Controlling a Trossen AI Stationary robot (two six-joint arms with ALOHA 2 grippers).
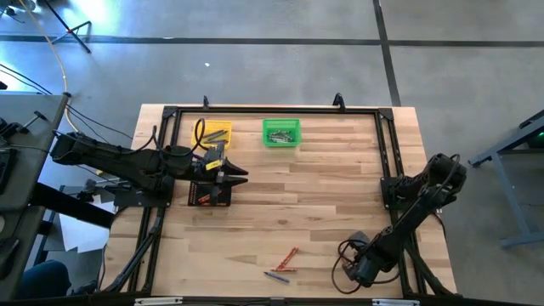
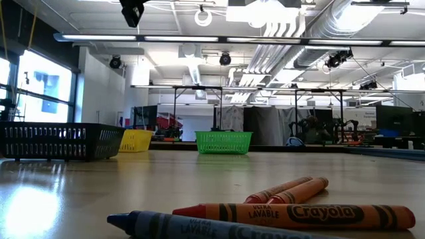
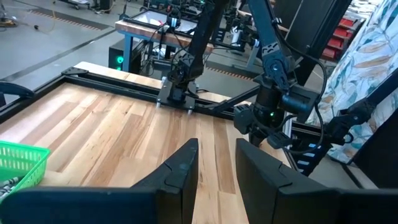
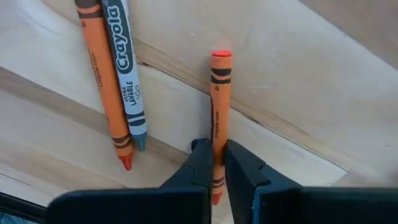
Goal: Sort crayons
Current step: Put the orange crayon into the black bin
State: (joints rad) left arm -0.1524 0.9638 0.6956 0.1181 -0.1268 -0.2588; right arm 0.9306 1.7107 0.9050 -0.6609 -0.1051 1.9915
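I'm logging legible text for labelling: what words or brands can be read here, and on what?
"Crayola": on the long orange crayon in the low view.
"ULTRA LAVABLE": on that same crayon, and on the blue crayon in front of it.
"Crayola": on the blue-grey crayon in the right wrist view.
Small print on the other orange crayons: too small to read.

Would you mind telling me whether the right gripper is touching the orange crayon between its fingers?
Touching: the right wrist view shows the right gripper with both fingers pressed against the orange crayon.

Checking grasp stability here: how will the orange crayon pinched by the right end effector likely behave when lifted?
The orange crayon looks stiff and light, so it should lift without bending. The right end effector pinches it near one end, so it may pivot. Being round, it would probably roll if dropped.
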